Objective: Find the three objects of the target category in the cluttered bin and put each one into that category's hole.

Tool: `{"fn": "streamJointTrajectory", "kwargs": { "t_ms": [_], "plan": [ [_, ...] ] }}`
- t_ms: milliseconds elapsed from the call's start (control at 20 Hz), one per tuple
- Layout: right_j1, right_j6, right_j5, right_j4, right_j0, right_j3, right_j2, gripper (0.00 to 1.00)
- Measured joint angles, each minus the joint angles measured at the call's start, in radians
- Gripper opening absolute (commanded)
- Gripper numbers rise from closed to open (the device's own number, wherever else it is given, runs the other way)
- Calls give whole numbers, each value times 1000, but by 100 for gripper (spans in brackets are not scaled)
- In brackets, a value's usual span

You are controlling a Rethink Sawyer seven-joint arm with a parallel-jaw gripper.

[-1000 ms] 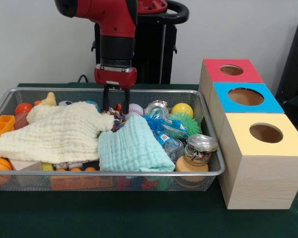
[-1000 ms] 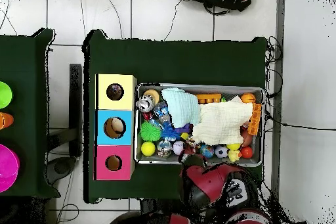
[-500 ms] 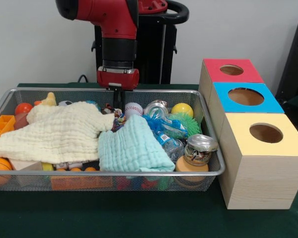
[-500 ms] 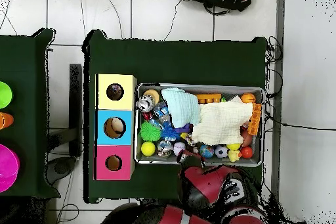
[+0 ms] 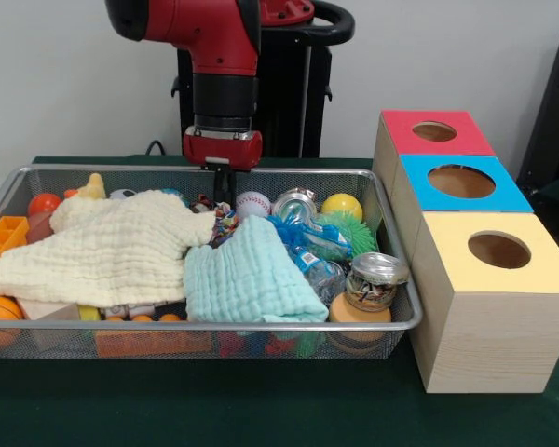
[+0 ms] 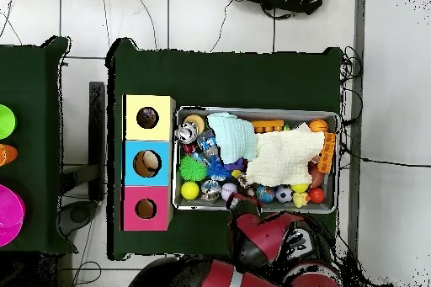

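The wire bin (image 5: 205, 169) holds a cream cloth (image 5: 112, 247), a teal cloth (image 5: 247, 275), a baseball (image 5: 252, 204), a yellow ball (image 5: 341, 205), a green spiky ball (image 5: 349, 231), a silver can (image 5: 293, 205) and a glass jar (image 5: 374, 279). My gripper (image 5: 222, 189) hangs over the bin's far side, just left of the baseball and above a small multicoloured toy (image 5: 225, 218). Its fingers are shut and narrow, and I see nothing between them. In the overhead view the red arm (image 6: 263, 235) covers the gripper at the bin's (image 6: 255, 112) lower edge.
Three wooden boxes with round holes stand right of the bin: red-topped (image 5: 401, 130), blue-topped (image 5: 419, 172), yellow-topped (image 5: 447, 261). Orange balls (image 5: 0, 312) and an orange grid tray (image 5: 2, 237) lie at the bin's left end. Coloured bowls (image 6: 7, 216) sit on another table.
One second ago the gripper was higher with fingers open around the multicoloured toy. It has since shut and come down a little; the toy still lies in the bin.
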State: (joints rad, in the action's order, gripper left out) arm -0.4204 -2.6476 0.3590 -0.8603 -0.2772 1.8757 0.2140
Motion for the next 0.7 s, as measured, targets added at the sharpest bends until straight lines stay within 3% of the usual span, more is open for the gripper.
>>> {"fn": "streamJointTrajectory", "kwargs": {
  "t_ms": [250, 400, 600, 700],
  "plan": [
    [-6, 0, -1, -1, -2, 2, -2, 0],
    [-49, 0, -30, -10, -38, 23, -40, 0],
    [-185, 0, -170, -1, -184, 105, -182, 0],
    [-288, 0, -305, 42, -299, 171, -290, 0]
  ]
}}
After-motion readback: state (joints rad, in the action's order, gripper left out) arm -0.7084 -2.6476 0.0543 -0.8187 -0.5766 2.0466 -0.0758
